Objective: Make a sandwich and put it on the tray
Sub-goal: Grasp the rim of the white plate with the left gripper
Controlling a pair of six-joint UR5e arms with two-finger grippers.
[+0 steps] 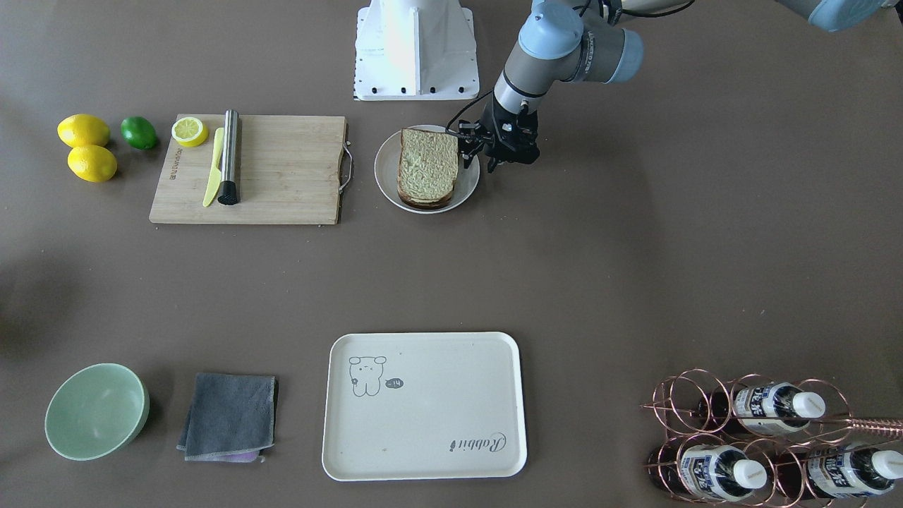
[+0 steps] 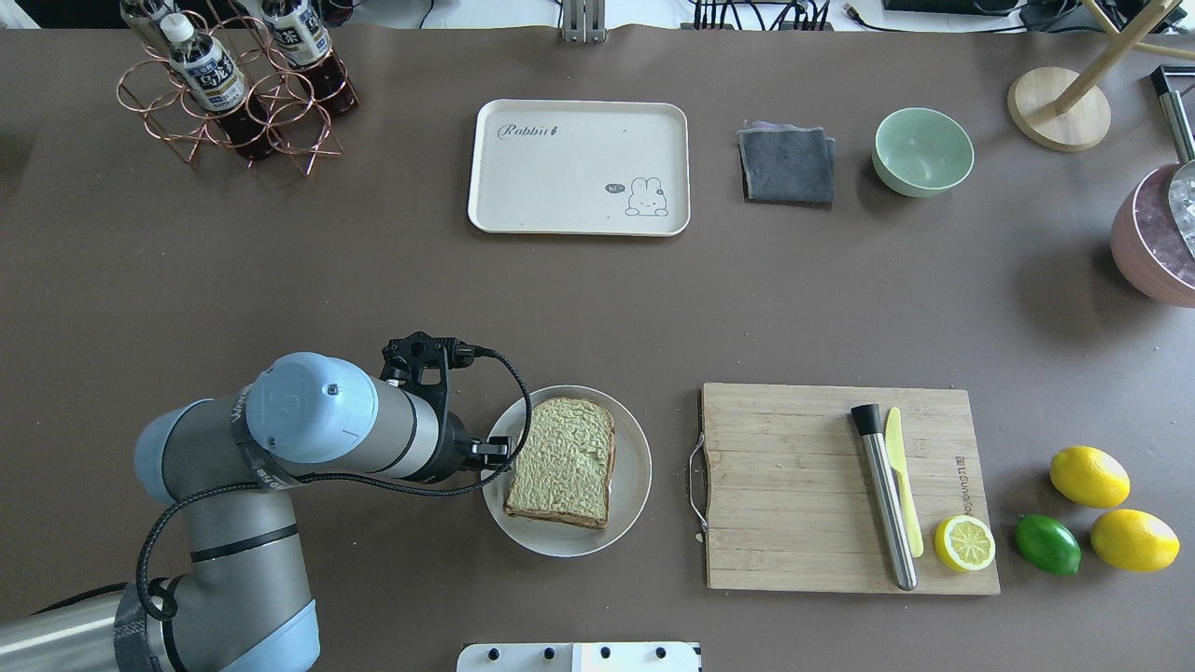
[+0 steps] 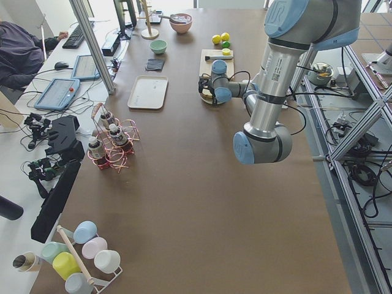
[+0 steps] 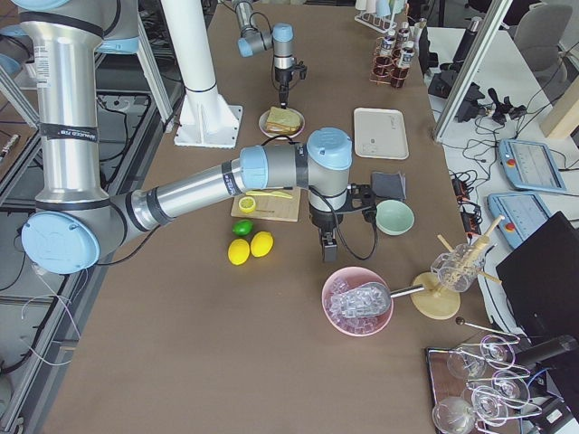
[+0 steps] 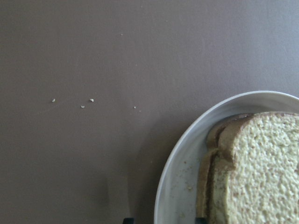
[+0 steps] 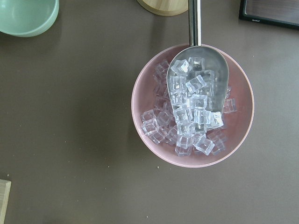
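The sandwich (image 1: 427, 168) lies stacked on a round white plate (image 1: 384, 185): two crusted slices with a pale green face on top (image 2: 563, 461). The egg is hidden. My left gripper (image 1: 482, 159) hangs low at the plate's rim on the robot's left side, half open, closing and empty. In the left wrist view its two fingertips stand apart at the bottom edge, over the rim (image 5: 163, 205) beside the bread (image 5: 252, 172). The cream tray (image 1: 423, 406) with the rabbit drawing lies empty across the table. My right gripper (image 4: 326, 246) hovers over a pink ice bowl (image 6: 192, 105); it is empty, but I cannot tell whether it is open or closed.
A bamboo cutting board (image 1: 282, 173) holds a steel muddler (image 1: 230, 156), a yellow knife and a lemon half. Lemons and a lime (image 1: 139, 132) lie beside it. A grey cloth (image 1: 229, 416), a green bowl (image 1: 97, 410) and a copper bottle rack (image 1: 769, 441) flank the tray.
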